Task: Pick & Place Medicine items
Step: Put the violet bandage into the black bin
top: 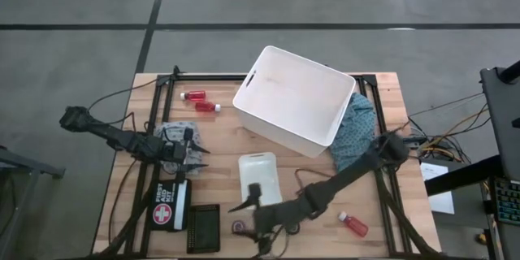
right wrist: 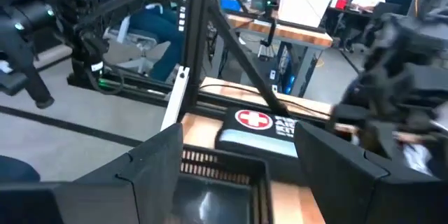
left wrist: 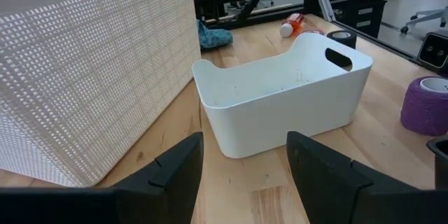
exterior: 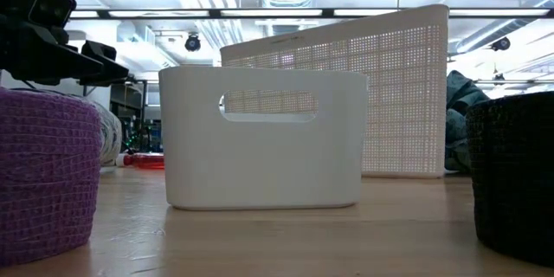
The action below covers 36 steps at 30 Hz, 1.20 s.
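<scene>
Two red bottles with white caps (top: pixel 200 101) lie on the table's far left, beside the big white basket (top: pixel 294 97). A third red bottle (top: pixel 353 224) lies near the right front edge and also shows in the left wrist view (left wrist: pixel 291 24). A purple tape roll (top: pixel 240 227) (left wrist: pixel 424 103) and a dark roll (left wrist: pixel 341 38) (exterior: pixel 515 177) stand on the table near the front edge. My left gripper (top: pixel 200 158) hovers open at the table's left, pointing at a small white bin (top: pixel 260 177). My right gripper (top: pixel 245 201) is open in front of that bin, pointing left.
A first-aid pouch (top: pixel 166 208) and a black mesh tray (top: pixel 203 227) lie at the front left. A blue-green cloth (top: pixel 355 128) lies to the right of the big basket. The small white bin (left wrist: pixel 280 98) stands mid-table. Bare wood shows at the front right.
</scene>
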{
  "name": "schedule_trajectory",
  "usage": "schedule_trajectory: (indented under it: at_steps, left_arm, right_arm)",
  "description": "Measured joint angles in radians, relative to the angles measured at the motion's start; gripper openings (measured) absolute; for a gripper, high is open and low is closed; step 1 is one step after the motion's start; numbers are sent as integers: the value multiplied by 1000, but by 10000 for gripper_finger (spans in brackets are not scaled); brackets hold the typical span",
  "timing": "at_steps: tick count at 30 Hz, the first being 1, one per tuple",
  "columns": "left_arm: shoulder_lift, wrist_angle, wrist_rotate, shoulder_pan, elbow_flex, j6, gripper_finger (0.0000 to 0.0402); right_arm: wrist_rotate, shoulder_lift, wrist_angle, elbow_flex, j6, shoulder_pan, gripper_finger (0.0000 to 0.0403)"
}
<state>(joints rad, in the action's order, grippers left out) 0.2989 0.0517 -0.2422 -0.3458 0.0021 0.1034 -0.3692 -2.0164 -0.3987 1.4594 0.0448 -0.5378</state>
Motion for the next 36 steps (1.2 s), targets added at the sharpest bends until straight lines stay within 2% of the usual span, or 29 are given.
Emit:
schedule_trajectory:
  at_steps: [8,12,16,22,29,36]
  left_arm:
    - [0,0,0,0,0,0,209]
    - [0,0,0,0,0,-2,209]
    - [0,0,0,0,0,-2,209]
    - [0,0,0,0,0,-2,209]
    - [0,0,0,0,0,-2,209]
    - [0,0,0,0,0,0,209]
  right_arm:
    - [2,258,-348,-489,-41,39,269]
    - [1,359,-398,-682,-41,42,269]
    - [3,445,-401,-804,-37,41,269]
    - [3,508,-406,-861,-75,41,270]
    - [3,510,-401,-860,32,42,269]
    - [3,510,-399,-860,6,41,269]
